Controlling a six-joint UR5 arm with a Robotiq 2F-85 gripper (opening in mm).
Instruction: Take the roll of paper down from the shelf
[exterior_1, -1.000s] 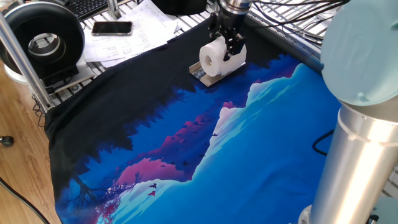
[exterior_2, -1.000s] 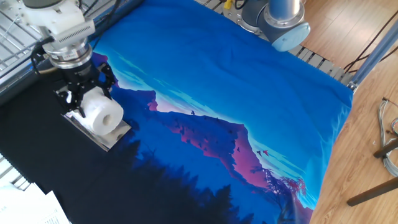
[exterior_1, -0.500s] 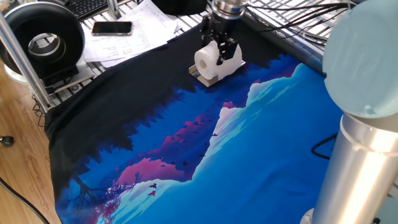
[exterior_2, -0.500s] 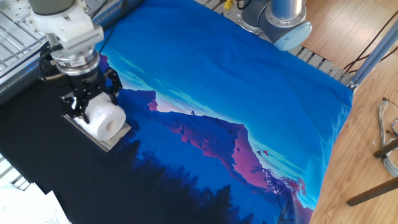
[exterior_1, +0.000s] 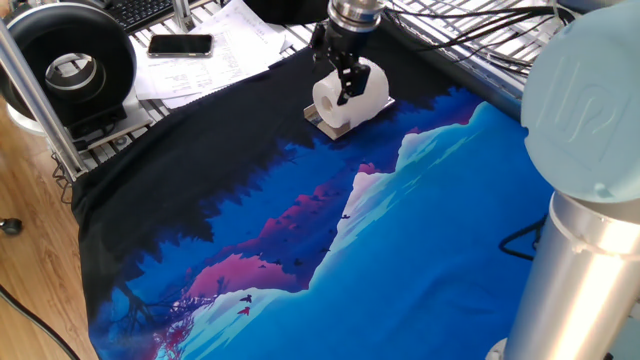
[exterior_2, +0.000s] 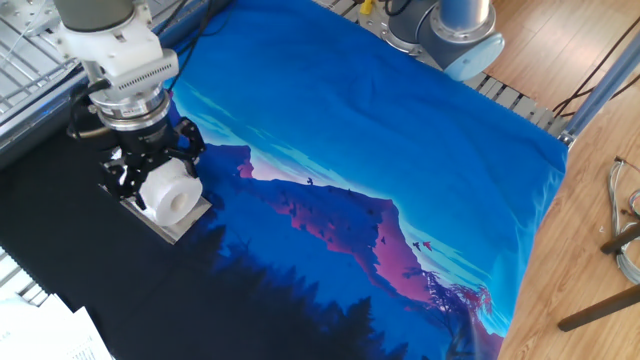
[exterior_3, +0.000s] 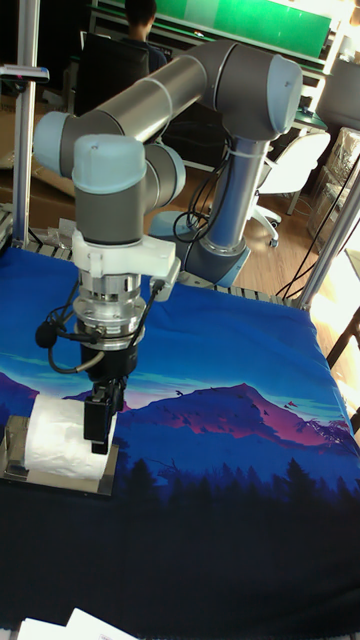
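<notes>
The white roll of paper (exterior_1: 352, 92) lies on its side on the small shiny shelf (exterior_1: 322, 122) at the back of the cloth. My gripper (exterior_1: 347, 86) comes down over the roll with one finger on each side of it. The jaws stand open and close to the paper. The other fixed view shows the roll of paper (exterior_2: 170, 193) on the shelf (exterior_2: 176, 226) with the gripper (exterior_2: 158, 172) straddling it. In the tall view one of the fingers (exterior_3: 98, 418) crosses the right end of the roll of paper (exterior_3: 55, 447), which rests on the shelf (exterior_3: 60, 482).
A blue mountain-print cloth (exterior_1: 420, 250) covers the table. A large black spool (exterior_1: 70, 65), a phone (exterior_1: 180, 44) and papers (exterior_1: 225, 50) lie at the back left. A wire rack (exterior_2: 25, 45) runs behind the shelf. The arm's base column (exterior_1: 585, 230) rises at the right.
The gripper has slid along the roll from its far end towards the middle. The roll has stayed on the shelf.
</notes>
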